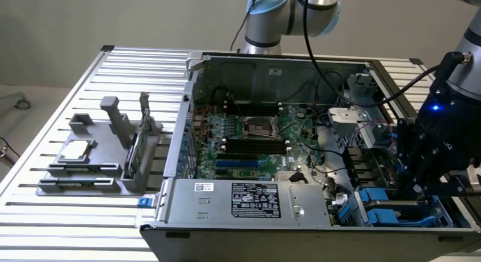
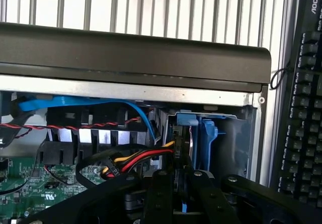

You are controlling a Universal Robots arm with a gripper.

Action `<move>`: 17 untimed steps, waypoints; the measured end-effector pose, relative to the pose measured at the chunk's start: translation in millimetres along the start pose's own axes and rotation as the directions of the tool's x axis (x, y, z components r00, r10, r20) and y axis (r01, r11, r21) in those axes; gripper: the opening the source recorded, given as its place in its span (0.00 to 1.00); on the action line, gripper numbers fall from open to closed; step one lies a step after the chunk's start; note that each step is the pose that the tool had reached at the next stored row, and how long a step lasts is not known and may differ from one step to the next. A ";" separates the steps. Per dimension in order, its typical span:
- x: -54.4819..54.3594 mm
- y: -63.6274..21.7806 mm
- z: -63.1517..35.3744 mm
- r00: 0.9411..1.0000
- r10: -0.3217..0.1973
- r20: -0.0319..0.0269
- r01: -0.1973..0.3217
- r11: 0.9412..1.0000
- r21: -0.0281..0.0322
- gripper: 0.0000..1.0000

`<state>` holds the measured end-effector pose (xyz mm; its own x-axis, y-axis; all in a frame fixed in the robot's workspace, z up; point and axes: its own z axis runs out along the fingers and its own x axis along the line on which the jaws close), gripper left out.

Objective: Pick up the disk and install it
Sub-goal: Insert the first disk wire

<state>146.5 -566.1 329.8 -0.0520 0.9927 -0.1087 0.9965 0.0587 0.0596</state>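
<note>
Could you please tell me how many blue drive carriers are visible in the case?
2 blue carriers, inside the case at the exterior view's lower right: one just above the other; the gripper may hide more.

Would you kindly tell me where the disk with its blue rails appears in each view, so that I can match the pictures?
Exterior view: the disk sits low at the exterior view's right, in the case's corner bay, under the gripper.
Wrist view: the disk stands edge-on between the gripper's fingers, blue rail alongside.
Shared landmark: the green motherboard.
</note>
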 end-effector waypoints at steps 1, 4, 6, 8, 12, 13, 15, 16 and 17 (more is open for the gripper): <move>0.1 0.0 0.5 1.000 0.000 -0.002 0.000 1.000 0.000 0.18; 0.0 -0.1 0.6 1.000 -0.002 -0.007 0.002 1.000 -0.001 0.18; 0.0 -0.1 0.7 1.000 -0.002 -0.009 0.002 1.000 -0.001 0.18; -0.4 -0.1 0.9 1.000 -0.003 -0.010 0.003 1.000 -0.001 0.18; -1.7 -0.2 1.1 1.000 -0.003 -0.010 0.003 1.000 -0.001 0.18; -2.0 -0.2 1.1 1.000 -0.003 -0.011 0.003 1.000 0.000 0.18; -2.6 -0.3 1.2 1.000 -0.003 -0.011 0.003 1.000 0.000 0.18; -2.7 -0.3 1.2 1.000 -0.003 -0.011 0.003 1.000 0.001 0.18; -2.7 -0.2 1.2 1.000 -0.003 -0.011 0.003 1.000 0.001 0.18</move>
<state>146.5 -569.0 328.9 -0.0557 0.9936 -0.0983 0.9964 0.0616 0.0583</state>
